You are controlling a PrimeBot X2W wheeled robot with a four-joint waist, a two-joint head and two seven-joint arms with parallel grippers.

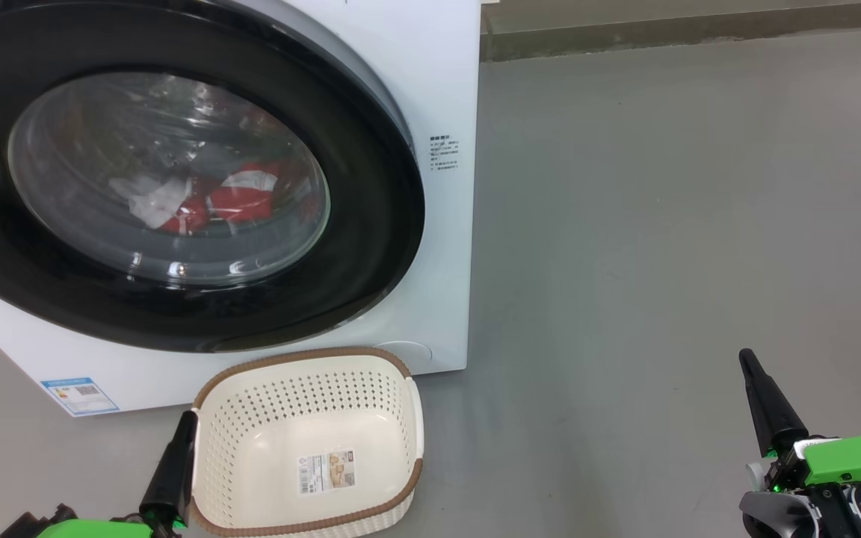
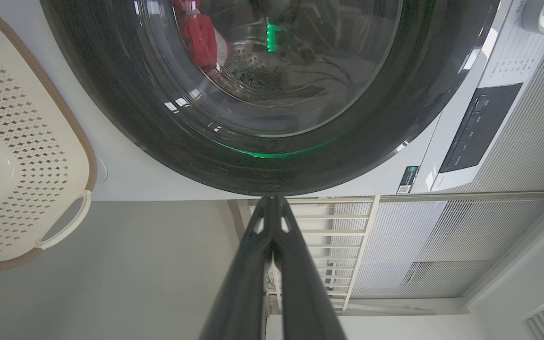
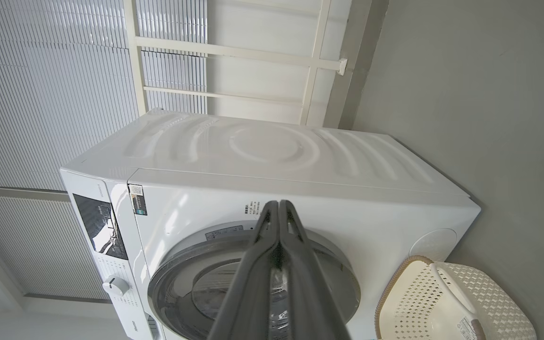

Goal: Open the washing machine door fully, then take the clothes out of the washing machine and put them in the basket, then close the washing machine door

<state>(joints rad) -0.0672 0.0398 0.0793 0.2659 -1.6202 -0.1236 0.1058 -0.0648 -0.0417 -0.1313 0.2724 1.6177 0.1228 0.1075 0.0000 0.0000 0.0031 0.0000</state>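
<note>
White washing machine (image 1: 438, 75), one; door (image 1: 371, 224) shut, red clothes (image 1: 247, 196) behind its glass. We count one basket (image 1: 303, 354) just before it on grey floor (image 1: 662, 224). Left gripper (image 1: 190, 415) and right gripper (image 1: 746, 357): fingers pressed together, holding nothing.

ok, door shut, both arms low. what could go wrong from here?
1. The basket sits in front of the washer, just below the door, and the left gripper is right beside its rim. Raising that arm could knock it aside.
2. The door's glossy rim shows no handle from here, so a grip on it may slip.
3. The clothes lie tangled behind the glass. A trailing piece might miss the basket.
</note>
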